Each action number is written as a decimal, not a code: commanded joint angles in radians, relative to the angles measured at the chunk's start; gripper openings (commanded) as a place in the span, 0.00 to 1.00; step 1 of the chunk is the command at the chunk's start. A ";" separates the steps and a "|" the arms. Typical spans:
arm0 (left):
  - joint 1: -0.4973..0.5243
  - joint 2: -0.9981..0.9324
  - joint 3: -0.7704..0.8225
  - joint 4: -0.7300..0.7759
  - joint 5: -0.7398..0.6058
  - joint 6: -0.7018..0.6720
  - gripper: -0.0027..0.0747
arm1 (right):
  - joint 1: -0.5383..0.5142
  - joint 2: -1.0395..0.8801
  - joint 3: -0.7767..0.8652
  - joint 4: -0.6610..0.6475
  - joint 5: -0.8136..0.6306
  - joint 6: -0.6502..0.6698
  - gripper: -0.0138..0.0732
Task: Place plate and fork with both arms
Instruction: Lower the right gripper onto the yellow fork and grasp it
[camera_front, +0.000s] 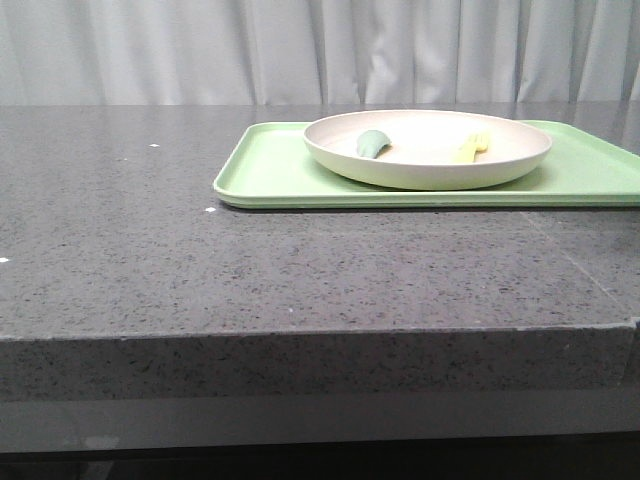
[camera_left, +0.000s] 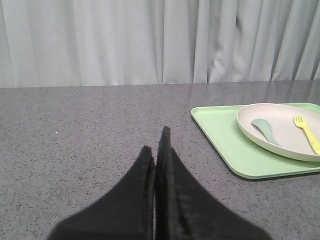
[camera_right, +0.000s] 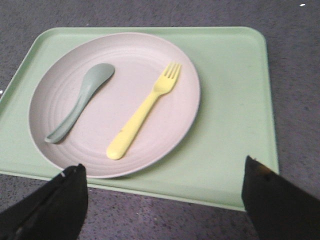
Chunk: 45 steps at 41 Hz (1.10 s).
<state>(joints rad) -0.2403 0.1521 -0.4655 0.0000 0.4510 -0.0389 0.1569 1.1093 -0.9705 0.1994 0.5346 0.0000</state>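
The cream-white plate sits on a light-green tray at the back right of the table. The pale-yellow fork lies in the plate on its right side. The plate and the fork also show in the right wrist view, and the plate and fork in the left wrist view. My right gripper is open and empty, above the tray's near edge. My left gripper is shut and empty, over bare table left of the tray. Neither gripper shows in the front view.
A muted green spoon lies in the plate's left side; it also shows in the right wrist view. The grey speckled table ends at a front edge. White curtains hang behind.
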 joint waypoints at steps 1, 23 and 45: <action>0.001 0.010 -0.024 0.000 -0.081 -0.011 0.01 | 0.048 0.103 -0.126 0.015 -0.006 -0.006 0.90; 0.001 0.010 -0.024 0.000 -0.080 -0.011 0.01 | 0.104 0.635 -0.582 -0.125 0.235 0.264 0.90; 0.001 0.010 -0.024 0.000 -0.080 -0.011 0.01 | 0.105 0.741 -0.641 -0.125 0.241 0.266 0.90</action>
<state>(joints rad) -0.2403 0.1521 -0.4655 0.0000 0.4510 -0.0389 0.2640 1.8958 -1.5786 0.0848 0.8087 0.2677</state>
